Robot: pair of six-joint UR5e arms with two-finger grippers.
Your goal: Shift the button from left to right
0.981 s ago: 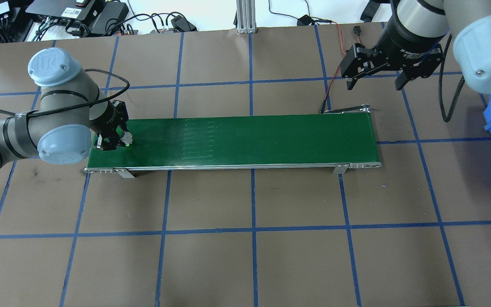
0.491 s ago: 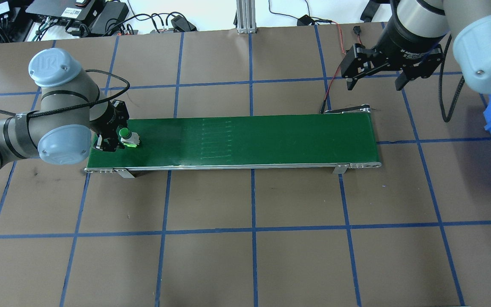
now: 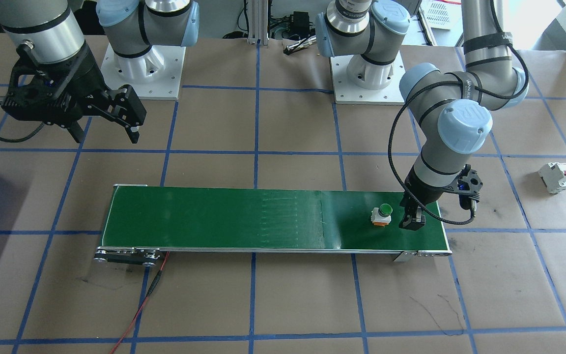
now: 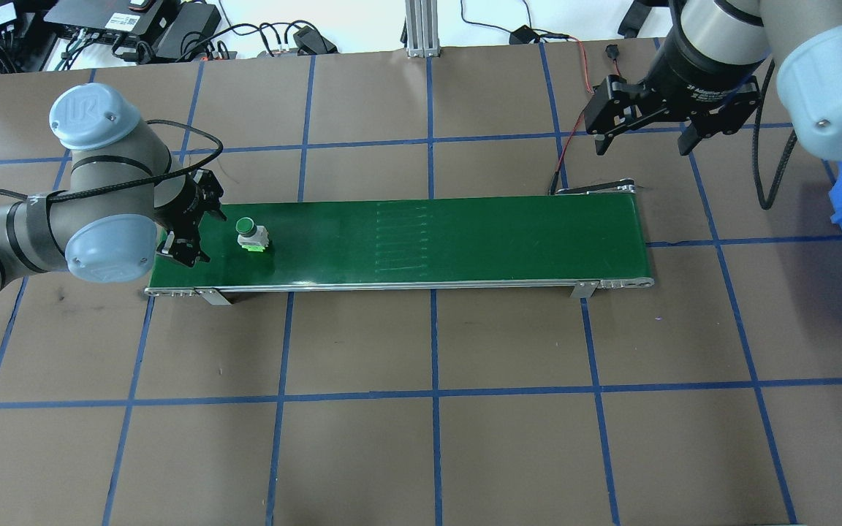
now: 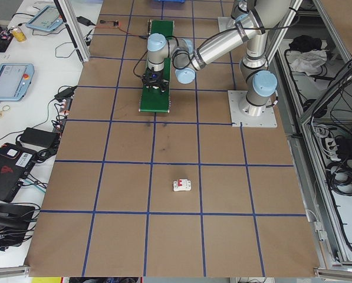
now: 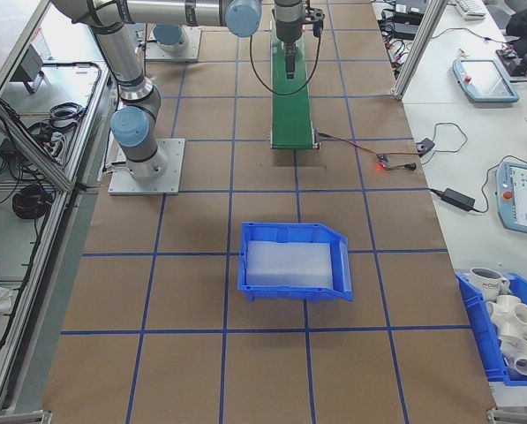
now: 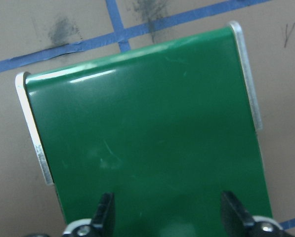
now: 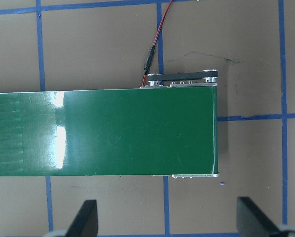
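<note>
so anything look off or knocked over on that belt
Nothing stands out. The button stands upright on the green belt, clear of the open left gripper. The right gripper hangs open above the table beyond the belt's other end.

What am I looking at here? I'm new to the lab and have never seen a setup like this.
Two robot arms stand at a taped table, filmed from behind, in front, both ends and each wrist. A green conveyor belt lies across it. A small green-capped button stands upright on the belt, held by nothing. The left gripper is open just beside it. The right gripper hangs open beyond the belt's other end. A white circuit breaker and a blue bin sit off to the sides.
</note>
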